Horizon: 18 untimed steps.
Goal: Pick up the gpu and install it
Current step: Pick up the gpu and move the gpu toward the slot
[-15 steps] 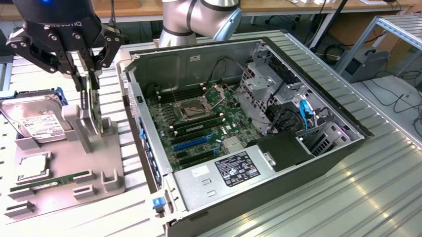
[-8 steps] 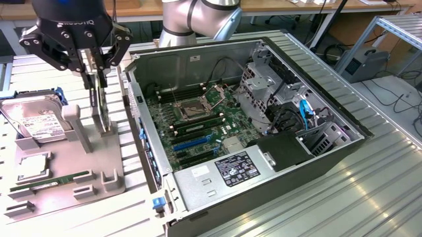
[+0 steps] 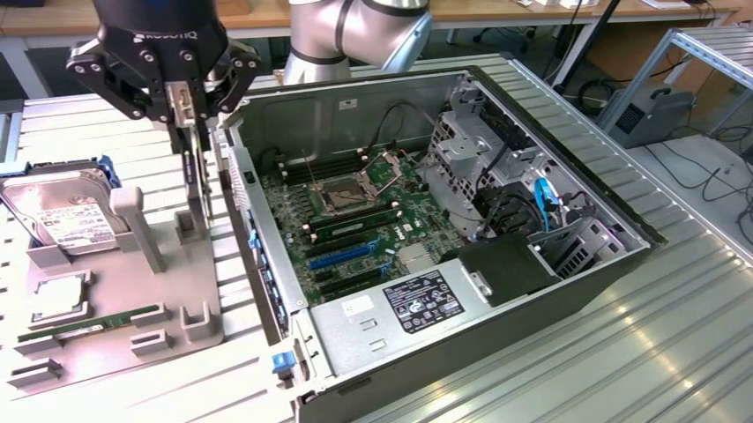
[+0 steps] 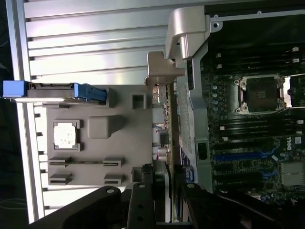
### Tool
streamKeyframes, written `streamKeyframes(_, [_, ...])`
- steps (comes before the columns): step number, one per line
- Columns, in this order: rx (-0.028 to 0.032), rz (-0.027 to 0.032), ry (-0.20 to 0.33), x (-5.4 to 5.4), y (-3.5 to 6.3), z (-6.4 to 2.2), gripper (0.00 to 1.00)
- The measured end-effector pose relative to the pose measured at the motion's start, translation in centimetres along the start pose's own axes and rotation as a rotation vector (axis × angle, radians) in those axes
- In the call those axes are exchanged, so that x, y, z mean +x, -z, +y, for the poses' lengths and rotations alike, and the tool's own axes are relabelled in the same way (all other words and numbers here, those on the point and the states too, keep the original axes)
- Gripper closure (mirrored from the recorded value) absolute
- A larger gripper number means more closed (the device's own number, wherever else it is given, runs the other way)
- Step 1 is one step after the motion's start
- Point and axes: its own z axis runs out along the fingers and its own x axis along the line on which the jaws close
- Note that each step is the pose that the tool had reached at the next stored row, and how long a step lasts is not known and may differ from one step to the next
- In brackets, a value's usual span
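"You've got the gpu (image 3: 192, 176)?"
"Yes. Your jaws, half closed, pinch its top edge. It stands upright at the grey holder (image 3: 176, 295), just beside the open case (image 3: 530, 339), likely to keep its connector edge down."

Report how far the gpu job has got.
Done: the black-fingered gripper grips the thin dark gpu card, upright on edge. In hand: the card hangs over the grey plastic parts tray, outside the open black computer case; whether it is clear of the tray I cannot tell. Left: the blue expansion slots on the green motherboard stand bare, so nothing is installed.
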Motion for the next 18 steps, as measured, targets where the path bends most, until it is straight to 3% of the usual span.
streamKeyframes(9, [0.0014,0.0213,-0.001,-2.4,0.42,0.20,0.73])
streamKeyframes(10, [0.0017,0.0245,-0.001,-2.7,0.45,0.23,0.73])
streamKeyframes(11, [0.0020,0.0314,-0.001,-3.3,0.51,0.28,0.73])
streamKeyframes(13, [0.0023,0.0375,-0.001,-3.9,0.56,0.33,0.73])
streamKeyframes(14, [0.0029,0.0448,-0.002,-4.6,0.62,0.38,0.73])
streamKeyframes(18, [0.0057,0.0837,-0.003,-7.5,0.68,0.62,0.73])
